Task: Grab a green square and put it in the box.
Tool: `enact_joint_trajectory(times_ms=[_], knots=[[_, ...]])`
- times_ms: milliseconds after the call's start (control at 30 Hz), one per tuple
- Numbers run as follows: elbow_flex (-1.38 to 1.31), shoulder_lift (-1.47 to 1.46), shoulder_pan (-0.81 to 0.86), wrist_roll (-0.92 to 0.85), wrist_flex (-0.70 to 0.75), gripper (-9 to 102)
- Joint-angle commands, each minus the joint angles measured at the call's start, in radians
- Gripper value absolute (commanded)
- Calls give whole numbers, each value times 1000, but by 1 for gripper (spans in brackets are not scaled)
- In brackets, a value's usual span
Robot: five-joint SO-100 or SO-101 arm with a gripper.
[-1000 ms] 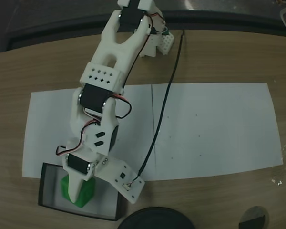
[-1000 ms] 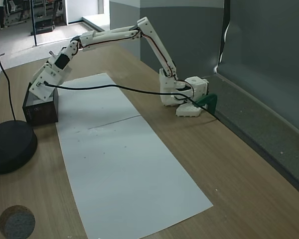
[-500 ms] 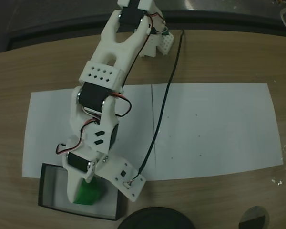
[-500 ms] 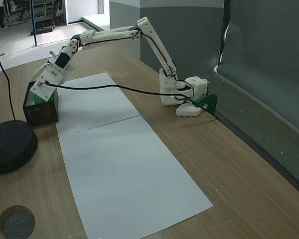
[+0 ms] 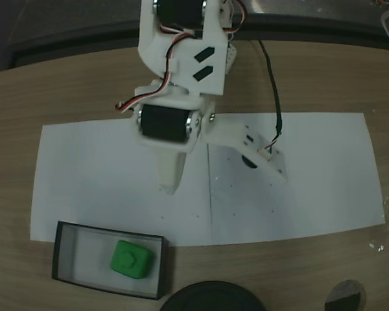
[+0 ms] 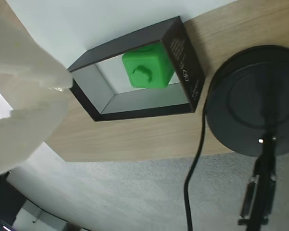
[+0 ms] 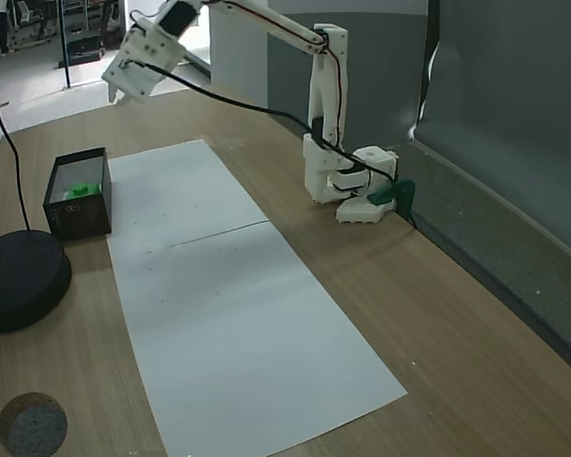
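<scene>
**Cube left in the box, arm lifted away**

The green square [image 5: 131, 260] now lies alone on the pale floor of the box [image 5: 63, 231], toward the right half of it in a fixed view, its stud face turned up. The wrist view shows the same: the cube [image 6: 148, 65] sits inside the black walls [image 6: 185, 57], near the far wall, with nothing touching it. In another fixed view it [image 7: 82, 190] shows as a green patch just above the near wall of the box [image 7: 77, 215].

A second ago the gripper reached down into the box with the cube between its fingers; half a second ago it was still low over the tray. Now the arm has pulled back and risen, and the gripper [image 5: 170, 186] hangs over the white paper sheet [image 5: 311, 175], well apart from the box. From the side, it [image 7: 115, 92] is high above the table [image 7: 438, 314].

The gripper holds nothing; one pale finger [image 6: 19, 91] shows blurred in the wrist view, and whether its jaws are parted or shut is hard to judge.

The round black disc [image 6: 253, 98] stands just beside the box, where it stood before.
</scene>
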Motion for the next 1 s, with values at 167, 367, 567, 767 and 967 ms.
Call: enact_joint_trajectory(times_ms=[167, 367, 567, 767, 967], knots=[[-54, 509, -241, -2, 313, 0], [255, 769, -255, -2, 339, 0], [641, 1112, -256, 0, 255, 0], [1003, 1410, -256, -2, 61, 0], [1436, 1591, -255, -3, -230, 0]])
